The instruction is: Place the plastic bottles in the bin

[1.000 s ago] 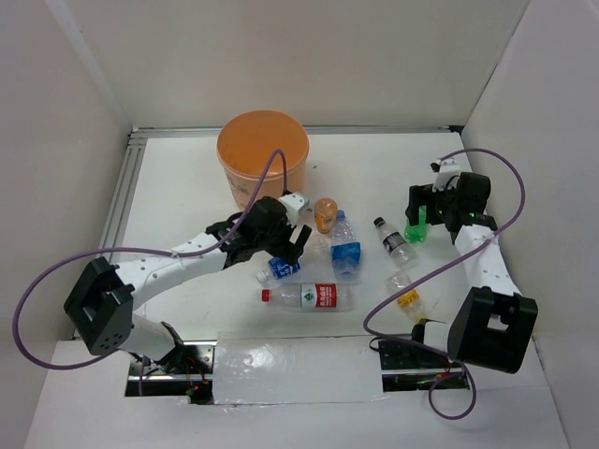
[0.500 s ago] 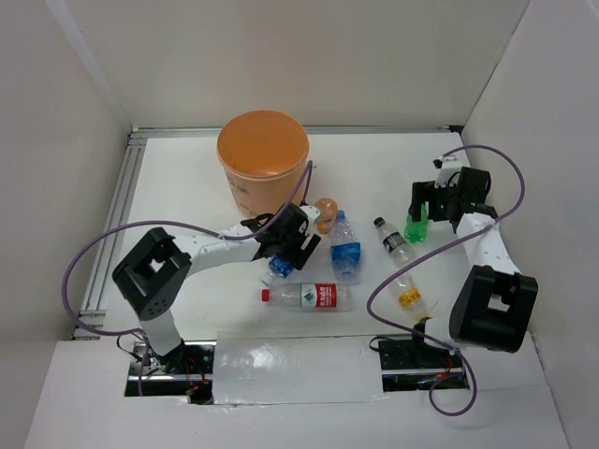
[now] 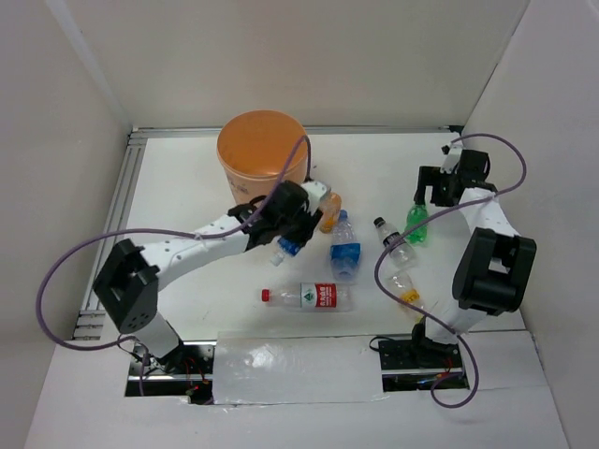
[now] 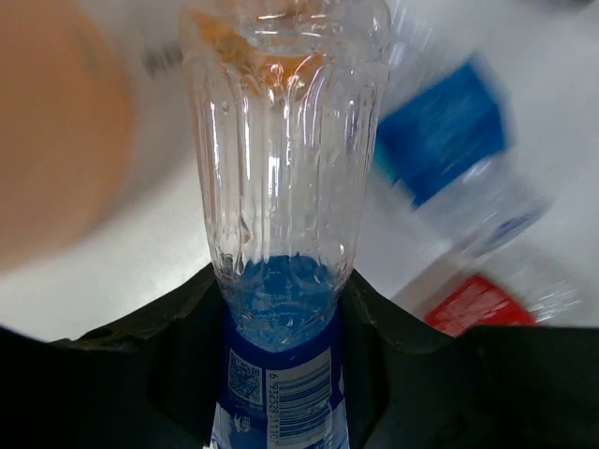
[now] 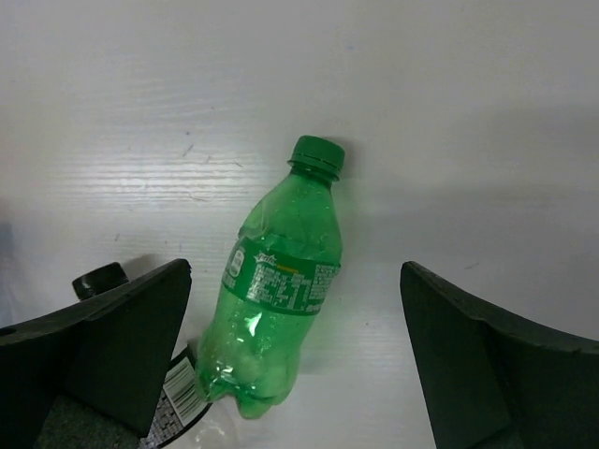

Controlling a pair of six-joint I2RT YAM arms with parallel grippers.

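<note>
**Left gripper (image 3: pixel 292 234) clamped on a small blue-label bottle (image 3: pixel 284 249) beside the bin (image 3: pixel 245 187); right gripper (image 3: pixel 429 192) spread wide over the green bottle (image 3: pixel 416 223).**

On my left wrist feed the jaws press both sides of the clear bottle at its label. From the top camera it sits close to the bin's near wall, outside it, and I cannot tell whether it is clear of the table (image 3: pixel 187 187). My right wrist feed shows the green bottle lying on its side, cap pointing away, between the open fingers and touching neither. Also outside the bin are the orange bottle (image 3: pixel 328 213) just beside the left gripper, a larger blue-label bottle (image 3: pixel 344 251), the red-white label bottle (image 3: pixel 314 296), the black-capped bottle (image 3: pixel 393 236) and a yellow-label bottle (image 3: pixel 405 294).
</note>
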